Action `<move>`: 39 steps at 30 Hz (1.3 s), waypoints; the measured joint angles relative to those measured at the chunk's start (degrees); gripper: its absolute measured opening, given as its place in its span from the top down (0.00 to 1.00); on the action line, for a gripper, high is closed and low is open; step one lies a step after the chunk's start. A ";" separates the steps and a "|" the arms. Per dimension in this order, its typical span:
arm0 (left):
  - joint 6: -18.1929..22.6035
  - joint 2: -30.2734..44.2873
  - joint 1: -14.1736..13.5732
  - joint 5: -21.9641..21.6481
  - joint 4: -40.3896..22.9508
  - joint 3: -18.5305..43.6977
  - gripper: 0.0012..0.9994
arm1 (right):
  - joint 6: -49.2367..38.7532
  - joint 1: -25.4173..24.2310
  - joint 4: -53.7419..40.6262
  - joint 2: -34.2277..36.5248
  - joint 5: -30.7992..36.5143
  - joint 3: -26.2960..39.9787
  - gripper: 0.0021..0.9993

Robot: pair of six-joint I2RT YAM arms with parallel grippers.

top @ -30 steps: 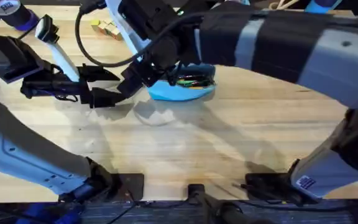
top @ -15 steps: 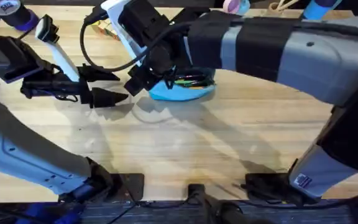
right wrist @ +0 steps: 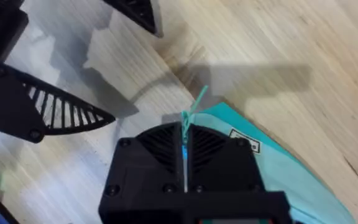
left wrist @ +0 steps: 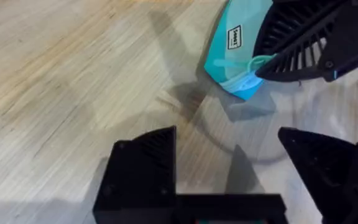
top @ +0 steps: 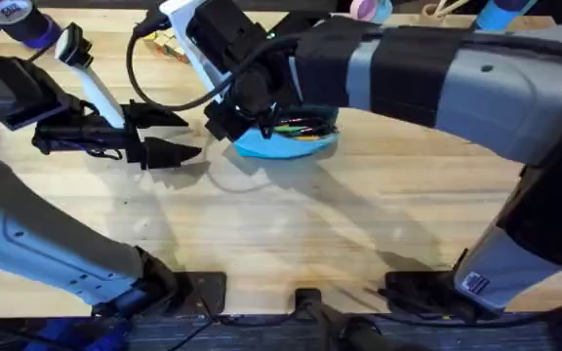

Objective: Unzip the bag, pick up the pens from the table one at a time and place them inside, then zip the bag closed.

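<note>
Your bag [top: 291, 136] is sitting at the far middle of the desk [top: 291, 234], pens [top: 301, 125] already showing inside. The right end effector [right wrist: 185, 146] is pinching the teal pull [right wrist: 194, 106] at the bag's end, having just closed on it, so zipping hasn't started yet. The left end effector [top: 169, 136] is hanging spread apart just beside it, still not helping.

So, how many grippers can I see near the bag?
2. The right gripper is at the bag's end, shut on its teal pull. The left gripper is open, beside that end, not touching the bag.
</note>
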 joint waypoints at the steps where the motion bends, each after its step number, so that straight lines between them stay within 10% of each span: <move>1: 0.00 0.00 0.00 0.00 0.00 0.00 0.01 | -0.02 -0.02 0.03 0.00 0.02 0.00 0.97; 16: 0.00 0.00 -0.79 1.04 0.67 0.00 0.01 | -0.03 -0.90 -0.87 -0.26 0.07 1.99 0.97; 39: 0.52 0.00 -19.32 5.64 10.21 0.00 0.01 | 0.00 -3.17 -0.94 -0.52 -0.35 2.21 0.97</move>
